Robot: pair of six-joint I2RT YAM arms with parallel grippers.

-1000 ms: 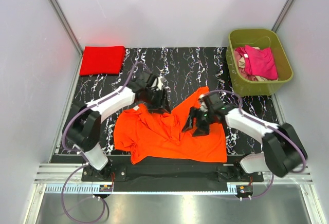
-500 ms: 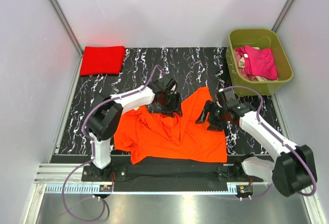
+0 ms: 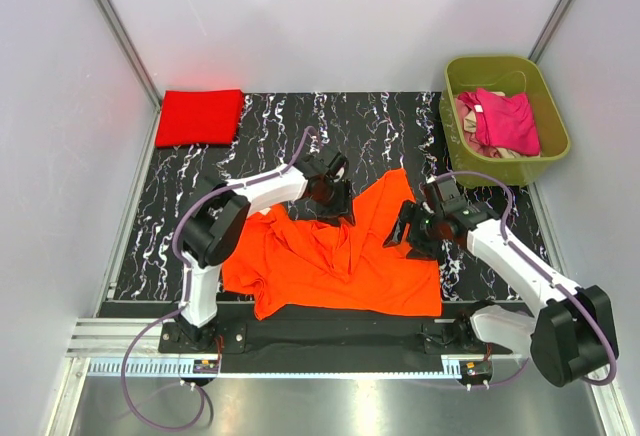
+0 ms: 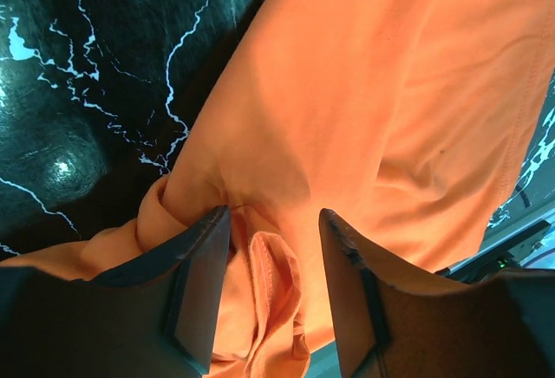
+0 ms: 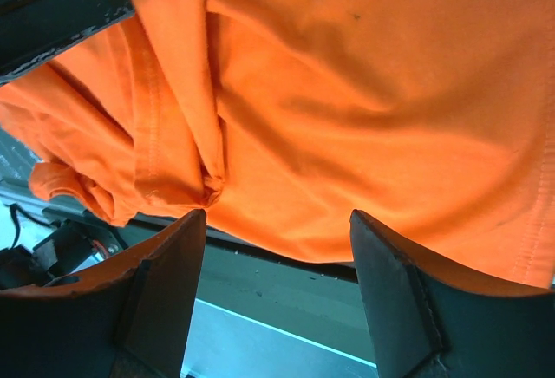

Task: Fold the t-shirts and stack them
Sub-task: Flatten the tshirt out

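Orange t-shirt [image 3: 330, 261] lies crumpled on the near centre of the table [image 3: 380, 126], with its near hem at the table's near edge. In the top view you cannot make out either set of fingertips, so ref. the wrist views.

Left gripper [image 3: 335, 204] sits on the shirt's far edge, approx. mid-table, and covers the cloth beneath it. In the left wrist view its fingers [image 4: 204, 283] stand parted, with a bunched ridge of orange cloth lying between them. You cannot tell whether the pads touch that ridge.

Right gripper [image 3: 415, 231] sits over the shirt's right side. In the right wrist view its fingers [image 5: 165, 283] are spread wide, with flat cloth and a hem seam below. Both wrist views cut the shirt off at the frame edges.

Misc. items:
- A folded red t-shirt [image 3: 200, 116] lies at the far left corner, well apart from both arms.
- A green bin [image 3: 505, 64] at the far right holds pink garments [image 3: 505, 121], and its wall hides their lower parts.
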